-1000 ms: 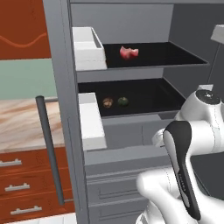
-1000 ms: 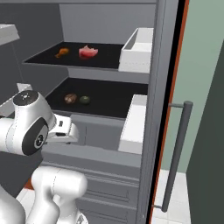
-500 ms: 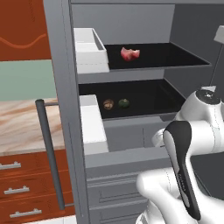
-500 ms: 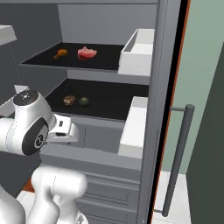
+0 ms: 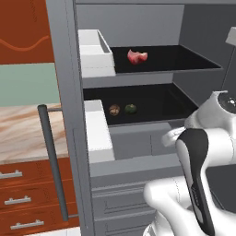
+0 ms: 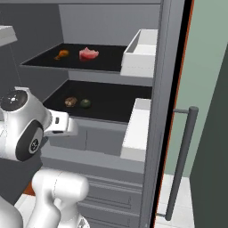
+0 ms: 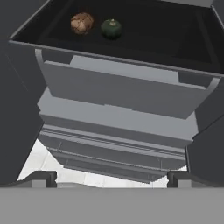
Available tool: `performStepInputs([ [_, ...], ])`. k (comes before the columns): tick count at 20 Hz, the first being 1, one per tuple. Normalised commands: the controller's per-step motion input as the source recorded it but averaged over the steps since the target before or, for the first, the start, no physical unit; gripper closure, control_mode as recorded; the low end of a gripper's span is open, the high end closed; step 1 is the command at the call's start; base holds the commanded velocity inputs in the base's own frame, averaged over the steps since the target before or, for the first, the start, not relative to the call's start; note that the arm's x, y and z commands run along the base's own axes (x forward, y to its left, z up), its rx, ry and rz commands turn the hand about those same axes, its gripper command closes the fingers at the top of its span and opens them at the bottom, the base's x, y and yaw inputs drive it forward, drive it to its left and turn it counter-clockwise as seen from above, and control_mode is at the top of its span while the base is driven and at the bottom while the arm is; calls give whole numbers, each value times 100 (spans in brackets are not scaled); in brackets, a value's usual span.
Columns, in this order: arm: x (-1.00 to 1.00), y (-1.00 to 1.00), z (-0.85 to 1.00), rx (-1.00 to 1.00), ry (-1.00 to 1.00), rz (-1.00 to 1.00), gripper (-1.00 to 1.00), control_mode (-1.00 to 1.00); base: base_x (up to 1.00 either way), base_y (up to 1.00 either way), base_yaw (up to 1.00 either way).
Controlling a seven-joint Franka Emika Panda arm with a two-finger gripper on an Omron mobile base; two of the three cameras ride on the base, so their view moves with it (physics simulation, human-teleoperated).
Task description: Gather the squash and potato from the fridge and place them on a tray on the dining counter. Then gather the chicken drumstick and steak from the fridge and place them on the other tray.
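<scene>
With the fingers (image 7: 112, 177) spread wide and empty in front of the open fridge (image 5: 138, 152), the squash (image 7: 111, 28) is seen beside the potato (image 7: 82, 22) on the lower shelf (image 7: 144, 41), where a careless reach could knock either away.

A rendered home kitchen: a tall grey steel fridge (image 5: 69, 115) stands open with black shelves, beside red-brown wooden drawers (image 5: 23, 184) under a marbled tan stone counter (image 5: 18, 133).

Two flanking base views and a near hand view, all on the fridge (image 5: 138, 138) shelves.
</scene>
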Motion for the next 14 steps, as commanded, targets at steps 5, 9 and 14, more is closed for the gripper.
performStepInputs([
  [5, 0, 0, 39, 1, -37, 0, -100, -100, 0, 0, 0],
  [9, 0, 0, 40, 1, -25, 0, -100, -100, 0, 0, 0],
  [14, 12, 0, 45, 1, -22, 0, -100, -100, 0, 0, 0],
])
